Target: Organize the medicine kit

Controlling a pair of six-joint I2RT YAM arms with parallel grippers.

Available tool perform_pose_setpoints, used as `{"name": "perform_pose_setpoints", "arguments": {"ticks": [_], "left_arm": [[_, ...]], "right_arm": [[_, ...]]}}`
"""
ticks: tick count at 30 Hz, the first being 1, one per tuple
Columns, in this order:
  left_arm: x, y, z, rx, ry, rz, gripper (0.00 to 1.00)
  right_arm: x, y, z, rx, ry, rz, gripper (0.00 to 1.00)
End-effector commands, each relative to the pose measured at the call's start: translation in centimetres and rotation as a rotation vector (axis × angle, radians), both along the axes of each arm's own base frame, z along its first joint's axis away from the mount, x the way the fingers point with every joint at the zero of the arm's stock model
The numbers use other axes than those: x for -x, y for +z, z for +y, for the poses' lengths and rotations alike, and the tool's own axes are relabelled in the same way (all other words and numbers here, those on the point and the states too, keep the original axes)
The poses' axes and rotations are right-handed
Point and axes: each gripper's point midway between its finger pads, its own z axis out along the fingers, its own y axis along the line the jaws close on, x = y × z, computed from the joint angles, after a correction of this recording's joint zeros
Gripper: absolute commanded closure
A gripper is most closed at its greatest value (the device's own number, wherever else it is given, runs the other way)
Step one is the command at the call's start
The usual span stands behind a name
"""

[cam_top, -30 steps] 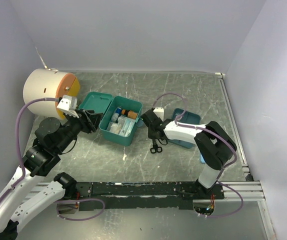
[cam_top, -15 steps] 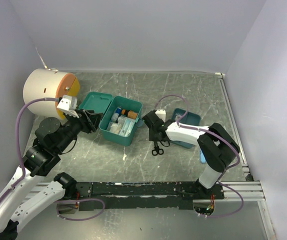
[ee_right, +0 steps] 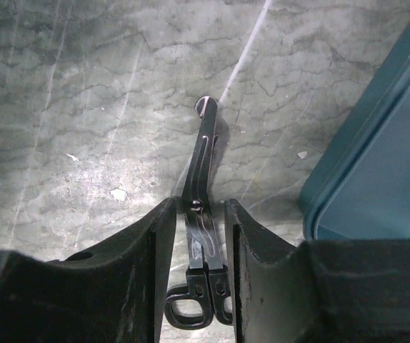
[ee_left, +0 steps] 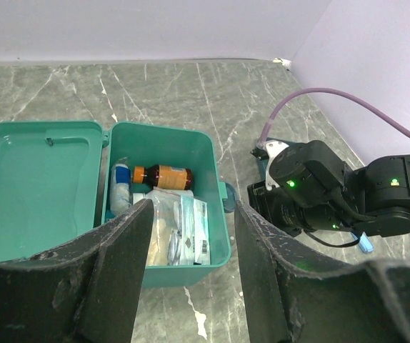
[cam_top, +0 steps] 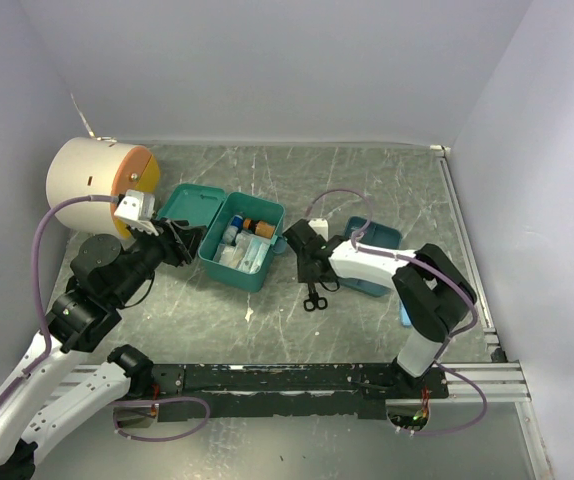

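Note:
The medicine kit (cam_top: 223, 262) (ee_left: 216, 230) is a teal box with its lid (cam_top: 189, 206) swung open to the left. Inside lie a brown bottle (ee_left: 163, 176), a white roll (ee_left: 119, 191) and plastic packets (ee_left: 191, 232). Black scissors (cam_top: 313, 294) (ee_right: 202, 168) lie flat on the table to the right of the box, blades closed. My right gripper (cam_top: 310, 271) (ee_right: 198, 207) is low over them and open, one finger on each side with a small gap to the shanks. My left gripper (cam_top: 183, 240) (ee_left: 193, 209) is open and empty, pointing at the box from its left side.
A shallow darker teal tray (cam_top: 379, 240) (ee_right: 376, 157) sits just right of the scissors. A big cream cylinder with an orange face (cam_top: 92, 180) stands at the back left. A small blue item (cam_top: 405, 317) lies near the right arm's base. Walls close in at the left, back and right.
The right gripper's jaws have spread apart from the scissors, which now lie on the table between them. The left arm has not moved.

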Motion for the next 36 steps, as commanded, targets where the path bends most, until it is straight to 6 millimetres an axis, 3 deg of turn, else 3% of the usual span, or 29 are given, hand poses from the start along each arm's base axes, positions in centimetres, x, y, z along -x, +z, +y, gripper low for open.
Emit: {"name": "perform_pose_setpoints", "arguments": {"ticks": [1,6,12,16,24,33,36], "left_arm": [[-0.1,0.8,0.3,0.019,0.016,-0.025,0.40],[-0.1,0.7,0.3,0.015,0.017,-0.022,0.40],[0.0,0.8,0.4,0.017,0.018,-0.025,0.40],[0.0,0.9,0.4,0.019,0.016,-0.028,0.40],[-0.1,0.8,0.4,0.017,0.019,-0.025,0.40],[-0.1,0.7,0.3,0.015,0.017,-0.022,0.40],[-0.1,0.7,0.3,0.015,0.015,-0.022,0.40]], "right_arm": [[1.4,-2.1,-0.8,0.058,0.024,0.082,0.66],[0.8,-2.5,-0.7,0.054,0.018,0.077,0.69],[0.8,-2.3,-1.5,0.083,-0.013,0.070,0.88],[0.1,-0.2,-1.9,0.071,-0.037,0.000,0.93],[-1.3,5.0,-1.9,-0.020,-0.083,-0.158,0.93],[-1.8,7.0,-3.7,-0.004,-0.148,-0.235,0.93],[-2.2,7.6,-5.4,0.009,-0.181,-0.248,0.93]]}}
